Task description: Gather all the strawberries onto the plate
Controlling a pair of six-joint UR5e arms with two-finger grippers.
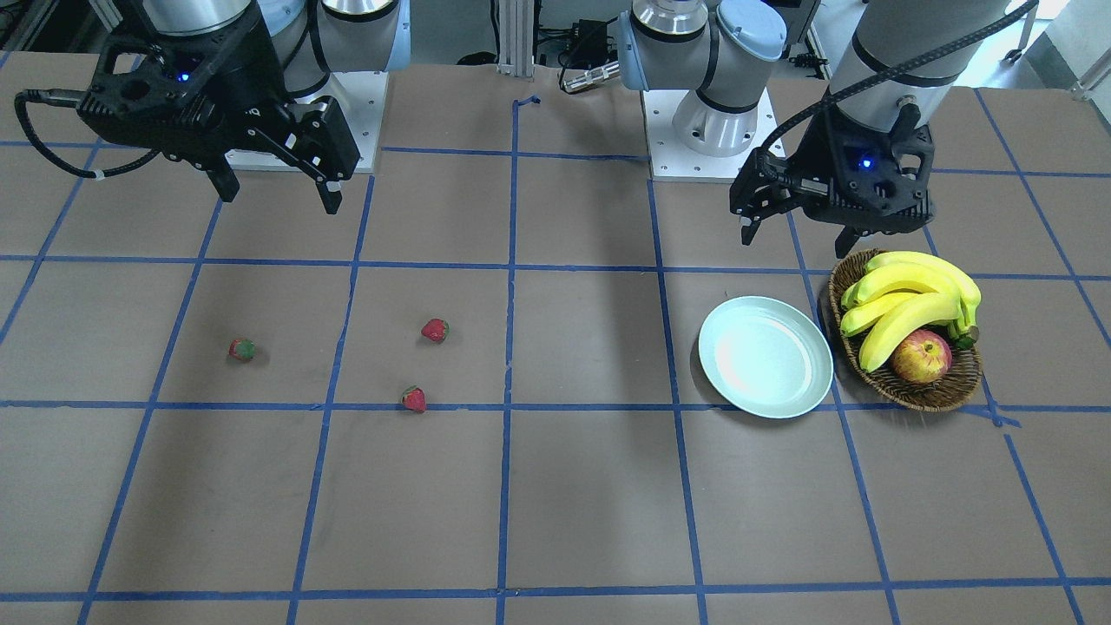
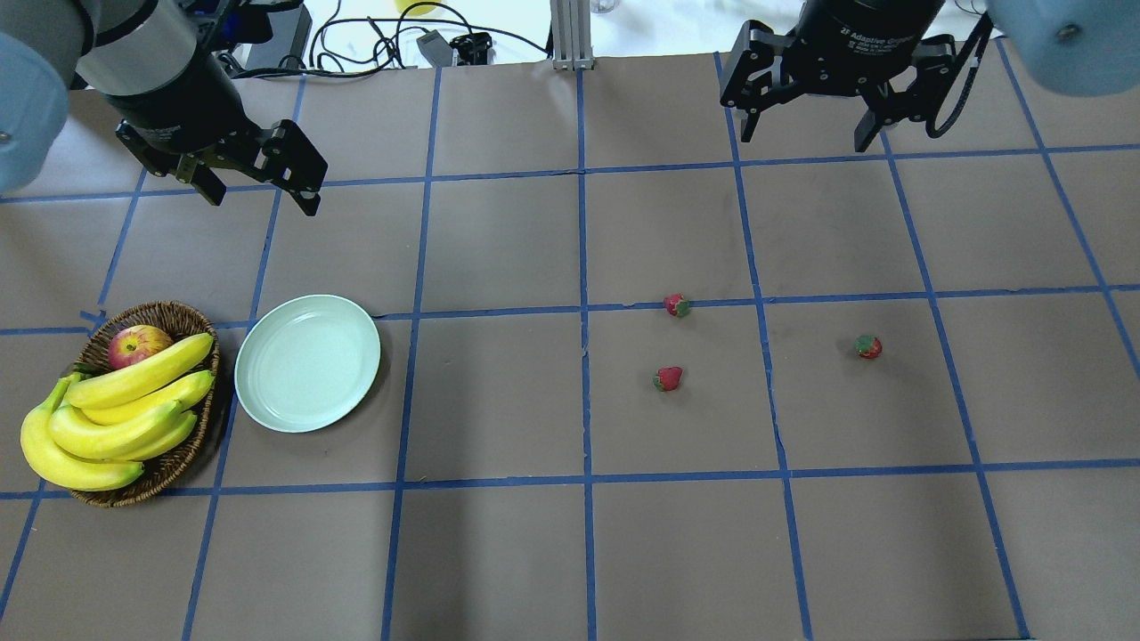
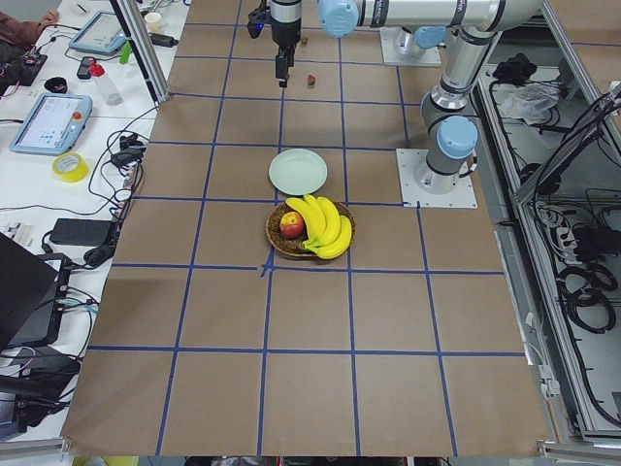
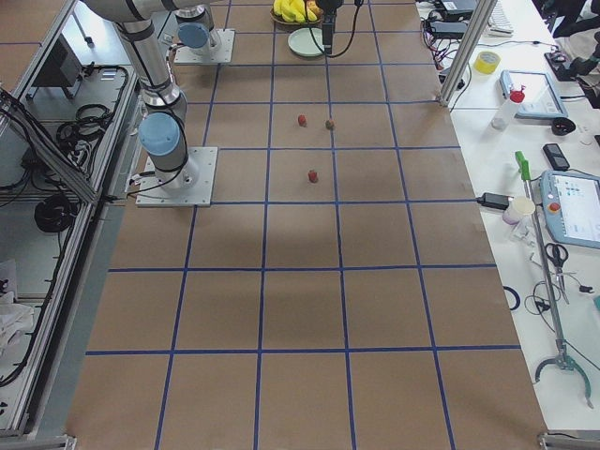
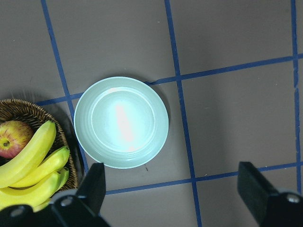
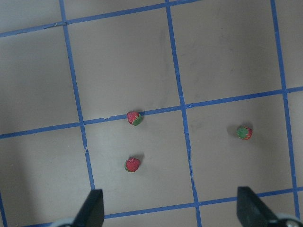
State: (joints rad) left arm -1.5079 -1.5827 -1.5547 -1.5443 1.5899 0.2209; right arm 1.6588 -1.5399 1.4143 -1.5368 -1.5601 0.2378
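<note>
The left end effector (image 2: 260, 191) hangs above the table (image 2: 499, 552) with its fingers spread wide and nothing between them. The plate (image 5: 121, 122) lies on the table below it, bare; in the left wrist view it sits closer to the finger on that view's left than to the other. Just beside the plate, further out to this end effector's side, a wicker basket (image 2: 178, 313) holds bananas (image 2: 125, 418) and an apple (image 2: 138, 345). The right end effector (image 2: 803, 135) is likewise released and empty, raised over the table. All three strawberries rest on the table under it, well apart from the plate. The first strawberry (image 6: 134, 117) and second strawberry (image 6: 132, 164) lie near each other toward one finger, and the third strawberry (image 6: 245, 132) lies alone toward the other finger.
</note>
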